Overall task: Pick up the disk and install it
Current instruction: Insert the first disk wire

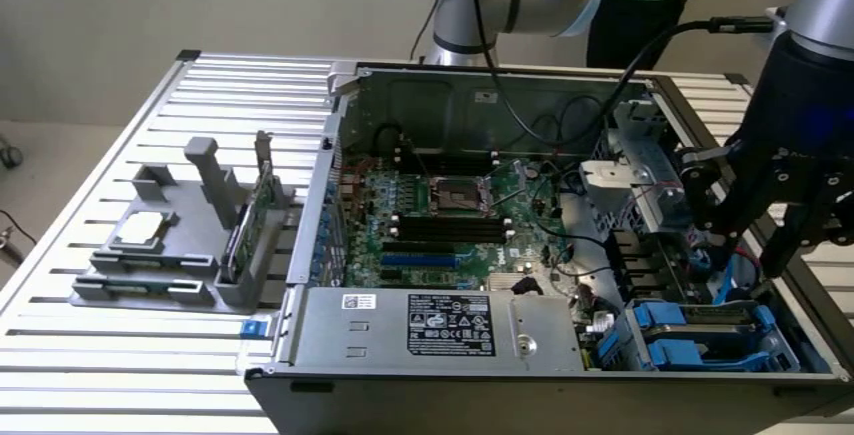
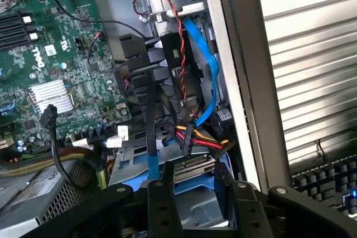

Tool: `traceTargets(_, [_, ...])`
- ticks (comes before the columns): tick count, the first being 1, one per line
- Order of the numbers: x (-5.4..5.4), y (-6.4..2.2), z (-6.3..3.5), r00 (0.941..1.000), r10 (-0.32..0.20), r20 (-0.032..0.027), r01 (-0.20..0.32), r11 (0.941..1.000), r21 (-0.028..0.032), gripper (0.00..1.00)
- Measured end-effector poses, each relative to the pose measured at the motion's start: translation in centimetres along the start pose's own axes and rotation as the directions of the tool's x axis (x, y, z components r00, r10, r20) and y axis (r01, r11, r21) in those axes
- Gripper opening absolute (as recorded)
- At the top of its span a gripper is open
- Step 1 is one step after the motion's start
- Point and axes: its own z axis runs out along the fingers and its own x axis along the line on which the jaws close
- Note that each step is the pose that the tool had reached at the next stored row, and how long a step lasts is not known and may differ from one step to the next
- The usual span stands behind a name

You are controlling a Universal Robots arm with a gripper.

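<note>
The fingers (image 2: pixel 166 193) are parted and empty above the disk (image 2: pixel 192 211), which lies in the case's corner bay. A power plug (image 2: pixel 187 137), blue cable (image 2: pixel 203 65) and twisted red-black wire (image 2: pixel 177 43) crowd just beyond it.

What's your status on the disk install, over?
Gripper low over drive bay. Disk in bay beneath it. Blue cable, twisted red-black wire close alongside.

We see the gripper (image 2: pixel 195 174) close over the disk (image 2: pixel 192 209) — blue SATA cable (image 2: pixel 209 76) and green motherboard (image 2: pixel 61 54) beyond.
</note>
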Motion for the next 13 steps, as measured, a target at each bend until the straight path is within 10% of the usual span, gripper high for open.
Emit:
traceTargets(8, [-1.0, -0.71, 0.33, 0.9999, 0.003, -0.0134, -0.003, 1.0, -0.0038, 0.42])
traceTargets(13, [-1.01, -0.75, 0.44, 0.9993, 0.023, -0.0283, -0.024, 0.9987, -0.044, 0.42])
